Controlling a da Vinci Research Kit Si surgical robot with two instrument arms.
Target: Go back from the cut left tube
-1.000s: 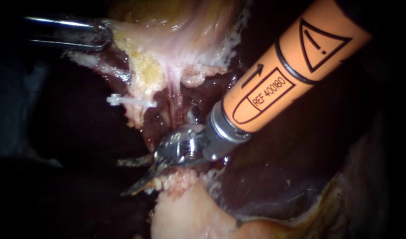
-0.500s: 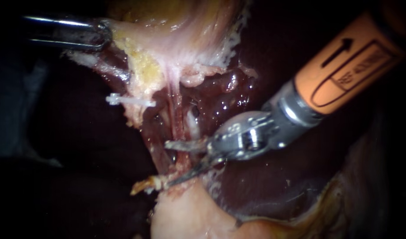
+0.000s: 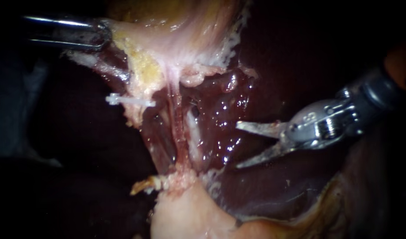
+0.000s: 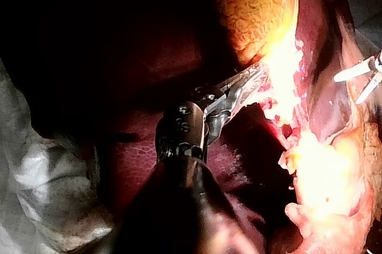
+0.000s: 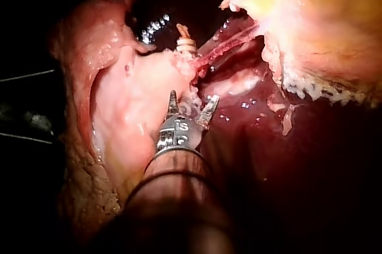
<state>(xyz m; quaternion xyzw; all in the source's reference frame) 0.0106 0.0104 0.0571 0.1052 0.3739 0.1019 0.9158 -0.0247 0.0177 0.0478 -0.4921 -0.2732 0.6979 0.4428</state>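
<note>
Gaping wide with nothing between its blades, the end effector of the right instrument (image 3: pixel 243 146) was seen over the glistening liver (image 3: pixel 220 119). It was well apart from the cut left tube (image 3: pixel 144 183), whose stump was seen below a white clip (image 3: pixel 128 101). At the upper left, pale tissue (image 3: pixel 123 31) was clamped in the narrow end effector of the left instrument (image 3: pixel 99 34).
</note>
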